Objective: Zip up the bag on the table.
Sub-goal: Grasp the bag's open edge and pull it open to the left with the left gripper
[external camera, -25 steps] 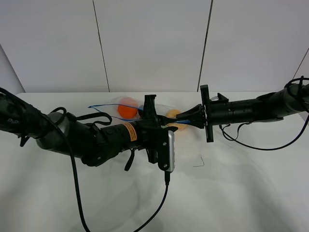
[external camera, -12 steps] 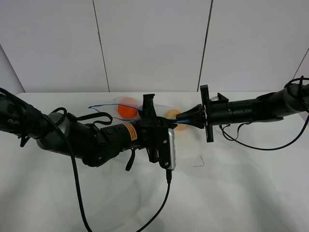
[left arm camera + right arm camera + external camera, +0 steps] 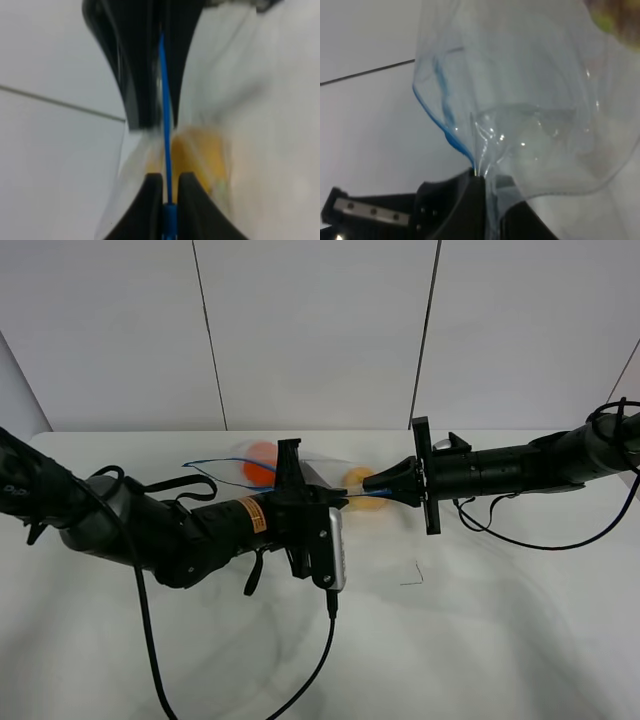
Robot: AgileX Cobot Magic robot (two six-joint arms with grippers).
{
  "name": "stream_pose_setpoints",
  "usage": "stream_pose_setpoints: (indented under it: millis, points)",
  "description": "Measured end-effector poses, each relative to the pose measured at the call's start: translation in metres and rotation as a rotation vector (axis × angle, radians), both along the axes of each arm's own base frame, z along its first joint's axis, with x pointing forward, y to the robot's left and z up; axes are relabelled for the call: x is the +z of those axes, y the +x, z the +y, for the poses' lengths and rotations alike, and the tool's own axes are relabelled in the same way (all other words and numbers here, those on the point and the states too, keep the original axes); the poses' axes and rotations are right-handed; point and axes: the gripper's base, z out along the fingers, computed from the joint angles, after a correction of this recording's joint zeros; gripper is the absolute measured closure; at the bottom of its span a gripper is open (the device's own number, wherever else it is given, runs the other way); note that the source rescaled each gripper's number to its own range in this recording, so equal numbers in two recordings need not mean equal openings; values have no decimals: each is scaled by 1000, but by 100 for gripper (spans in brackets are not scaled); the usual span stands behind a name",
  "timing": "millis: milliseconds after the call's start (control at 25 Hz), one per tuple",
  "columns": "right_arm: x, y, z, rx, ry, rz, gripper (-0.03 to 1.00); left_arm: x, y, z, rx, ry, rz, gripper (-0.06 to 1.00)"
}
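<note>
The clear bag (image 3: 330, 472) hangs stretched between my two grippers above the white table (image 3: 500, 630). Orange produce (image 3: 260, 462) and yellow produce (image 3: 360, 482) show through it. Its blue zipper strip (image 3: 215, 462) runs along the near edge. My left gripper (image 3: 340, 502) is shut on the strip; in the left wrist view (image 3: 169, 200) the strip (image 3: 165, 125) passes between the fingers. My right gripper (image 3: 368, 483) is shut on the bag's end, and in the right wrist view (image 3: 482, 195) it pinches the clear plastic (image 3: 535, 100).
A small thin dark mark (image 3: 412, 576) lies on the table in front of the right arm. A black cable (image 3: 320, 660) hangs from the left wrist camera to the table's front. White wall panels stand behind the table.
My left gripper has slid left along the blue strip, away from the right gripper. The right gripper has held its place.
</note>
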Motion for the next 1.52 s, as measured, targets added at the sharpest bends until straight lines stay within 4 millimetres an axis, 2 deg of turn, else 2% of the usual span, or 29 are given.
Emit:
stream_pose_setpoints:
  millis: [120, 840, 1520]
  points:
    - [0, 0, 0, -1, -1, 0, 97, -2, 3, 10, 40, 16, 0, 94]
    - [1, 0, 0, 2, 9, 0, 97, 12, 16, 89, 257, 47, -13, 94]
    - [1, 0, 1, 2, 11, 0, 97, 8, 29, 139, 408, 61, 11, 94]
